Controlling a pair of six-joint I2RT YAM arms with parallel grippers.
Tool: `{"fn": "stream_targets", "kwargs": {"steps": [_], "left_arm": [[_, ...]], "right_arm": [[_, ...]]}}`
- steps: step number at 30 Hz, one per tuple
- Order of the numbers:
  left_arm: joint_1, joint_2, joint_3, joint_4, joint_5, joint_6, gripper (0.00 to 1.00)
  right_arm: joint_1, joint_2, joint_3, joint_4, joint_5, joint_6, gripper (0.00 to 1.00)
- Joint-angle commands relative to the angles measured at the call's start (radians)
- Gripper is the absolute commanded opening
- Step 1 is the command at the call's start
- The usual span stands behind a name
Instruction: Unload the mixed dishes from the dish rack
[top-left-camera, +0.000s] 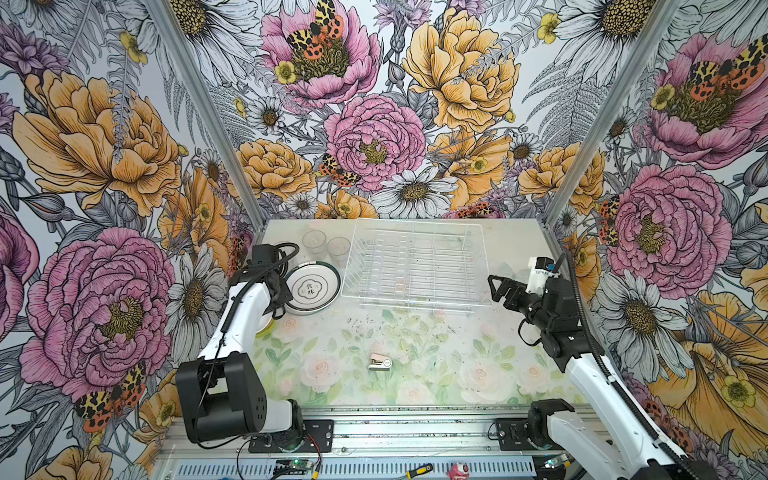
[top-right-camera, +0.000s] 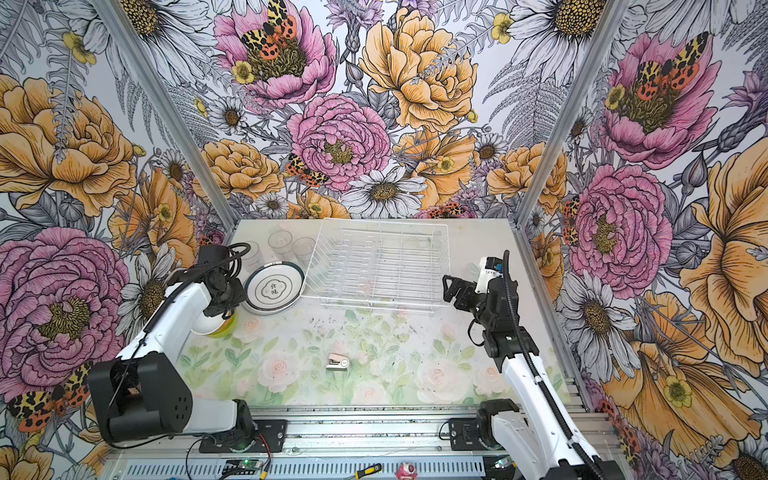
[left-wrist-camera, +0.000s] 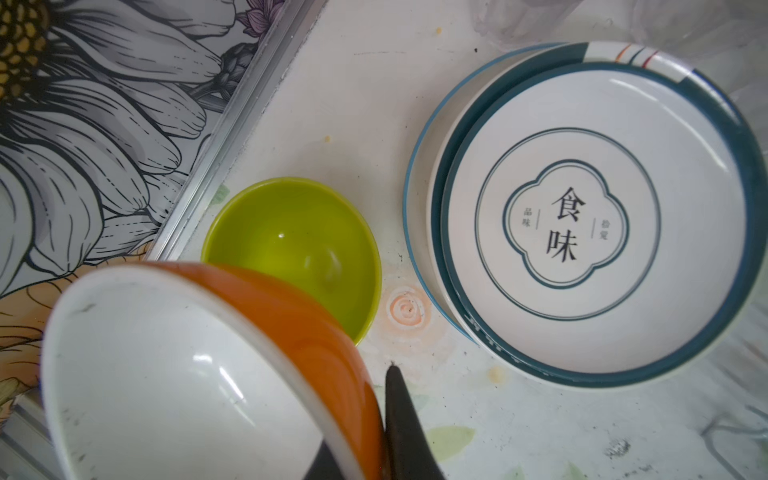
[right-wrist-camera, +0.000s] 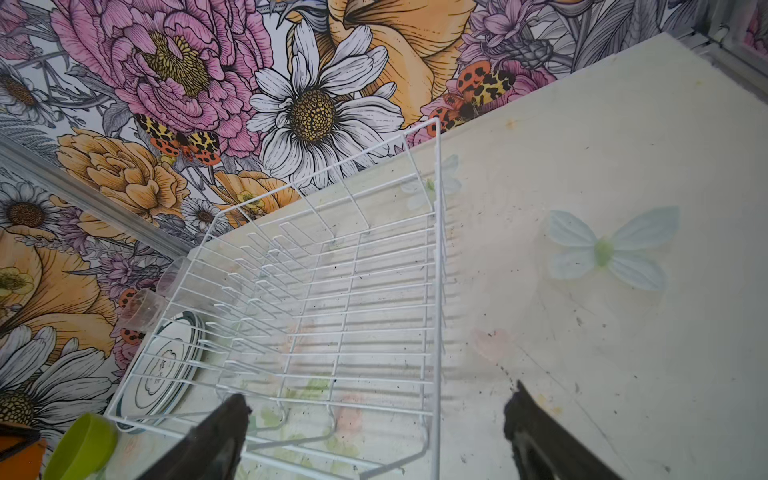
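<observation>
White-wire rectangular dish rack (top-left-camera: 415, 301), set at the far middle of the floral tabletop (top-left-camera: 415, 353), is seen to hold nothing, so the step in hand is judged to be the last set-down. Just left of it, a stack of round white teal-rimmed plates (left-wrist-camera: 582, 232) is laid flat, with nothing on top. A small orange bowl (left-wrist-camera: 187, 374) with a white inside, empty, is pinched by its wall between the fingers of the left gripper (left-wrist-camera: 357, 415) and hung tilted over one side of an empty lime-green bowl (left-wrist-camera: 291, 245). Whether the two are touching cannot be told. The bowl is best levelled, centred and lowered slowly before release. Clear tumblers (top-right-camera: 279, 241), seemingly empty, are stood at the far left. The right gripper (right-wrist-camera: 378, 395), spread wide with nothing in it, is held at the rack's near right corner.
</observation>
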Motion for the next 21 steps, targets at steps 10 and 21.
{"fn": "stream_targets", "kwargs": {"steps": [10,21], "left_arm": [[0.065,0.136,0.063,0.014,-0.044,0.052,0.0],[0.064,0.185,0.085,0.014,0.006,0.042,0.15]], "right_arm": [[0.011,-0.159,-0.06,0.035,-0.084,0.0,0.96],[0.01,-0.119,-0.068,0.034,-0.067,-0.023,0.96]]}}
